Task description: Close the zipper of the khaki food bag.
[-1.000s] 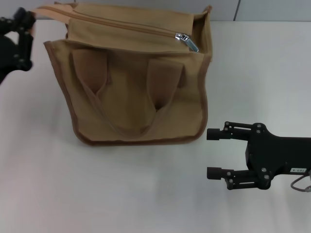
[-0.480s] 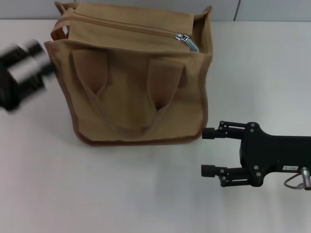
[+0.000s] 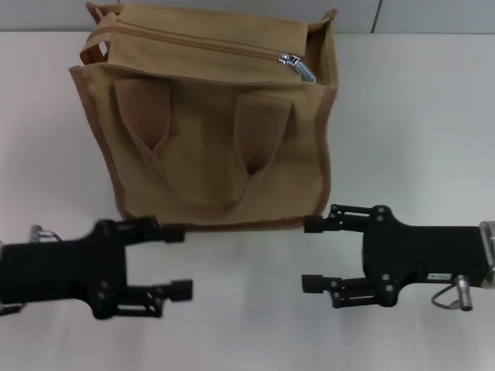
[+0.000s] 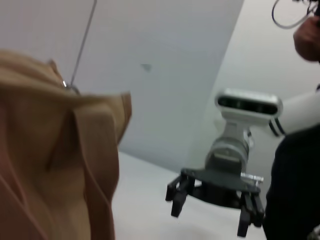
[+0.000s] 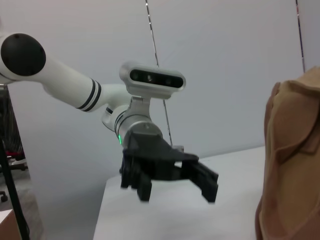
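Both tools open; khaki food bag beyond.

text check | i can read nothing | small white label on right gripper body, print too small to make out | no brand showing on khaki food bag

khaki food bag close | right gripper beyond, fingers spread

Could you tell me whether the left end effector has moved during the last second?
Yes: the left end effector went from the khaki food bag's far left corner to its near side.
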`<control>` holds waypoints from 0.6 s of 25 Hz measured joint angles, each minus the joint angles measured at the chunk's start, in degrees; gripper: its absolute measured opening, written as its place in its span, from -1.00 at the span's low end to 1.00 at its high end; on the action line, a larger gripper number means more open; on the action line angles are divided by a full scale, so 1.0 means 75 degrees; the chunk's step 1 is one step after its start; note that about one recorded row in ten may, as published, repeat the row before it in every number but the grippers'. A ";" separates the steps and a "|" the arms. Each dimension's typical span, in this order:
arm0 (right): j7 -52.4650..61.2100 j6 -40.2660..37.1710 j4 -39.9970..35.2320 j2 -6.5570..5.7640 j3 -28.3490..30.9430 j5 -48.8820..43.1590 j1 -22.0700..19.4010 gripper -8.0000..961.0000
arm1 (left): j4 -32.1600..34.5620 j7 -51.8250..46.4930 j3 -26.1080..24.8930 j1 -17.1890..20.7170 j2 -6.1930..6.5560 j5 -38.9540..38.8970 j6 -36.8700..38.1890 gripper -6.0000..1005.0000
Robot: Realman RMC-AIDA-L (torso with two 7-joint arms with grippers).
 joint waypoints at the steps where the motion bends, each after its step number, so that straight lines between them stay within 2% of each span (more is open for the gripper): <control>1: -0.0072 0.0066 0.0115 0.0000 -0.0002 -0.0022 0.0049 0.62 | -0.0051 0.0108 0.0000 -0.0011 -0.0028 0.0088 -0.0075 0.63; 3: -0.0199 0.0262 0.0332 0.0003 -0.0040 -0.0056 0.0173 0.62 | -0.0311 0.0508 0.0003 -0.0022 -0.0064 0.0204 -0.0334 0.65; 7: -0.0287 0.0644 0.0604 0.0036 -0.0328 -0.0070 0.0386 0.62 | -0.0584 0.0902 0.0007 -0.0011 -0.0031 0.0242 -0.0595 0.67; 15: -0.0294 0.0780 0.0737 0.0047 -0.0400 -0.0021 0.0501 0.62 | -0.0601 0.0953 0.0010 0.0034 -0.0002 0.0256 -0.0673 0.67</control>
